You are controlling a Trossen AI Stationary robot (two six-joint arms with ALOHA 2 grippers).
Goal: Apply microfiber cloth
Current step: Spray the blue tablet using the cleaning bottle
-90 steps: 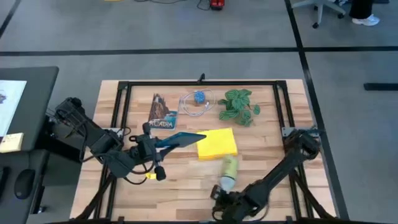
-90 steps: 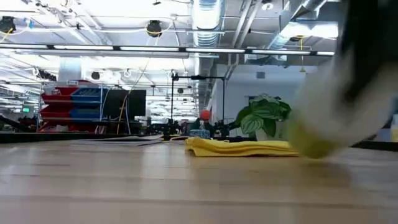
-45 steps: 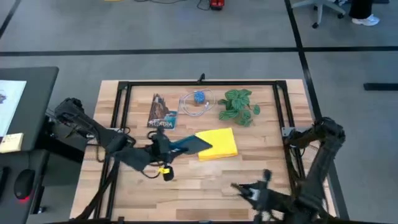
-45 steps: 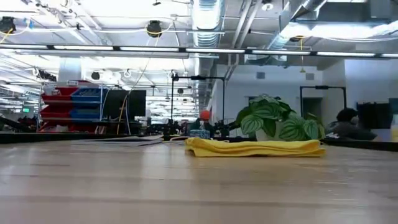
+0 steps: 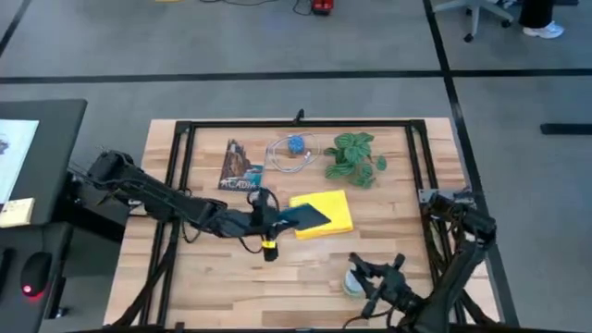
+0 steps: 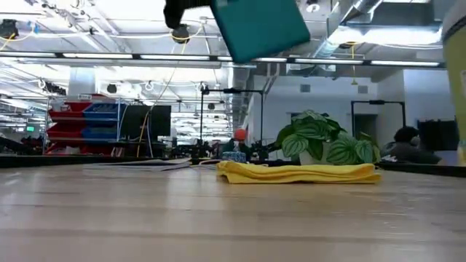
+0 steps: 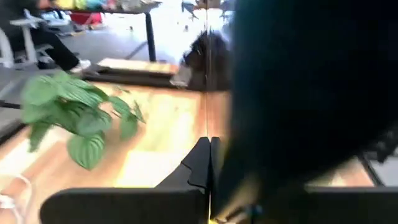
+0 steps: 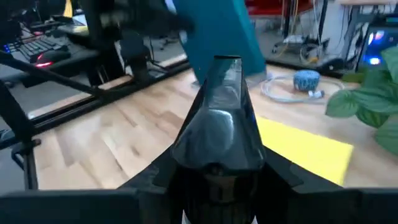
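The yellow microfiber cloth [image 5: 329, 215] lies flat on the wooden table, right of centre; the low view shows the cloth [image 6: 298, 172] as a low fold. My left gripper [image 5: 269, 219] is shut on a dark tablet with a teal back [image 5: 302, 216], held over the cloth's left edge; the low view has the tablet [image 6: 262, 28] high above the table. My right gripper [image 5: 372, 274] is near the front edge, shut on a pale bottle [image 5: 353, 279], whose edge [image 6: 457, 73] shows at the low view's right side. My left gripper holds the tablet by its left end [image 5: 282, 219], coming level from the table's left. The tablet is lifted clear and tilted, its free end over the cloth. The right part of the left wrist view is filled by the dark tablet, which hides the hold. My right gripper has the bottle [image 8: 217, 118] between its two fingers, and it stands out ahead of them. The bottle is clear of the table. Which part the fingers are on is hidden by the gripper itself.
At the table's far side lie a booklet [image 5: 240, 167], a blue thing in a coil of clear cable [image 5: 294, 148] and a green leafy plant [image 5: 355, 157]. A black frame [image 5: 296, 123] runs around the work area.
My left gripper has gone toward the table's right edge with the tablet, which now reaches over the cloth's left part. My right gripper has taken the bottle off the table in front of the cloth and swung it toward the right and near edges.
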